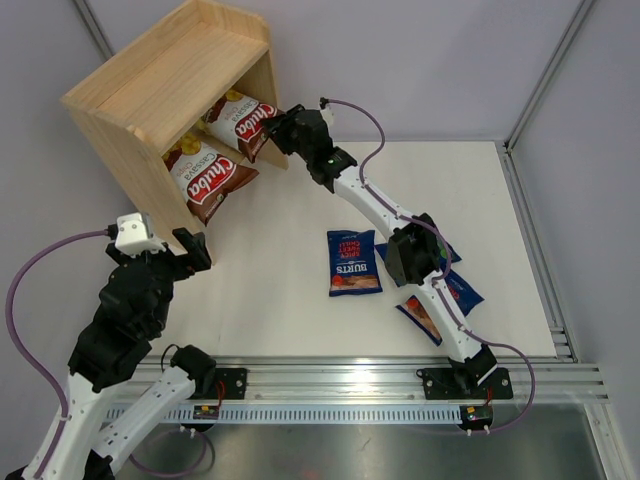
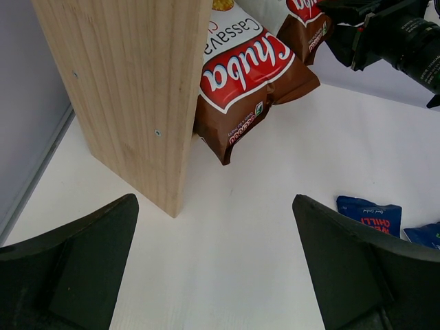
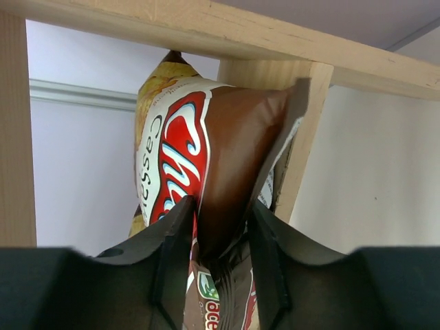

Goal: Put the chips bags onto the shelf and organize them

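The wooden shelf point(image 1: 165, 90) stands at the far left. One brown-and-white Chuba bag point(image 1: 210, 180) leans out of its lower tier onto the table. My right gripper point(image 1: 275, 130) is opening around a second Chuba bag point(image 1: 243, 120) inside the shelf opening. In the right wrist view the fingers point(image 3: 172, 234) stand apart around the bag's lower edge point(image 3: 220, 165), under a shelf board point(image 3: 206, 27). My left gripper point(image 1: 190, 250) is open and empty, just in front of the shelf's near corner point(image 2: 130, 89). A blue Burts bag point(image 1: 353, 262) lies flat mid-table. Two more blue bags point(image 1: 462, 290) lie partly under the right arm.
The table's right edge has a metal rail point(image 1: 535, 250). White walls stand close behind and left of the shelf. The left wrist view shows the leaning Chuba bag point(image 2: 247, 82), the right gripper point(image 2: 392, 34) and a blue bag point(image 2: 369, 214) at the right.
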Available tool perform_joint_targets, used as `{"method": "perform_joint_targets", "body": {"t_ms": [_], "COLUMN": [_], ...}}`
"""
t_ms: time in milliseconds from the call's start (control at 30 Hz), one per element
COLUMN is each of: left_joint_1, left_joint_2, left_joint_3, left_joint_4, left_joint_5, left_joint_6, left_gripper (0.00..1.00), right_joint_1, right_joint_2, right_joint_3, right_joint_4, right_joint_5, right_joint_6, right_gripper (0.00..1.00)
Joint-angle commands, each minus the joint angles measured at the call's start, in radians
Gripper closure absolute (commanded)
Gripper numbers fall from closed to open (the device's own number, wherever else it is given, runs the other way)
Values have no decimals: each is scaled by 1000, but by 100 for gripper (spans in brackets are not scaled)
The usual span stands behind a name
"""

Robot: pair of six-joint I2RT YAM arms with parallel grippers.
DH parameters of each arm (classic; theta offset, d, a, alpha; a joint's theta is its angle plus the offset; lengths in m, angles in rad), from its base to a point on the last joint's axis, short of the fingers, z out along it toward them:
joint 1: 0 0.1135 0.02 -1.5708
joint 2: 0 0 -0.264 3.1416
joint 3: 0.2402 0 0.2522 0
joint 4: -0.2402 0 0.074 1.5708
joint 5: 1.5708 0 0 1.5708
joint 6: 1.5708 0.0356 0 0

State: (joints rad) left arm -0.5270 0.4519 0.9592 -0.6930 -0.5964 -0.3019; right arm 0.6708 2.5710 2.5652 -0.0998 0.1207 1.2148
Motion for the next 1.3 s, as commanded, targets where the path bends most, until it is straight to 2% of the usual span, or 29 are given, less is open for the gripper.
{"method": "perform_joint_targets", "body": {"t_ms": [0, 33, 67, 200, 367, 400, 433, 533, 567, 700, 800, 900, 933, 1000, 1033, 1133, 1200, 1267], "left_joint_1": [7, 7, 7, 9, 9, 9, 9, 13, 18, 22, 22, 22, 24, 22, 24, 22, 22, 12], "left_joint_2": [-18, -18, -18, -15, -15, -18, -16, -12, -6, 4, 14, 13, 10, 11, 16, 53, 109, 178], "left_joint_3": [-2, -2, -2, -4, -2, -4, -4, -4, -4, -4, 1, 10, 13, 26, 33, 36, 39, 41], "left_joint_4": [46, 46, 46, 44, 44, 46, 47, 49, 47, 52, 59, 70, 75, 84, 85, 105, 105, 128], "left_joint_5": [21, 18, 18, 17, 6, 6, 6, 9, 10, 13, 46, 124, 176, 231, 280, 395, 461, 507], "left_joint_6": [18, 18, 18, 20, 17, 17, 17, 17, 17, 17, 21, 17, 15, 3, -6, -51, -98, -123], "left_gripper": [1, 1, 1, 1, 1, 1, 1, 1, 1, 1, 1, 1, 1, 1, 1, 1, 1, 1], "right_joint_1": [16, 15, 16, 12, -2, -10, -13, -33, -36, -42, -57, -100, -115, -158, -175, -232, -260, -263], "right_joint_2": [2, -12, -47, -133, -253, -273, -291, -318, -321, -380, -494, -665, -713, -863, -911, -1083, -1204, -1332], "right_joint_3": [30, -12, -42, -169, -330, -365, -414, -416, -415, -470, -606, -822, -940, -1051, -1144, -1282, -1361, -1416], "right_joint_4": [15, 28, 38, 87, 152, 176, 219, 233, 233, 233, 281, 353, 354, 353, 324, 178, 26, -55], "right_joint_5": [46, 46, 51, 66, 59, 57, 42, -15, -27, -43, -53, -88, -96, -143, -160, -231, -262, -259], "right_joint_6": [-1, -4, -6, -30, -49, -57, -67, -93, -93, -127, -187, -254, -271, -345, -369, -498, -610, -710], "right_gripper": [53, 49, 40, 23, 19, 17, 7, 6, 0, 1, 0, 0, 1, 1, 1, 1, 1, 1]}}
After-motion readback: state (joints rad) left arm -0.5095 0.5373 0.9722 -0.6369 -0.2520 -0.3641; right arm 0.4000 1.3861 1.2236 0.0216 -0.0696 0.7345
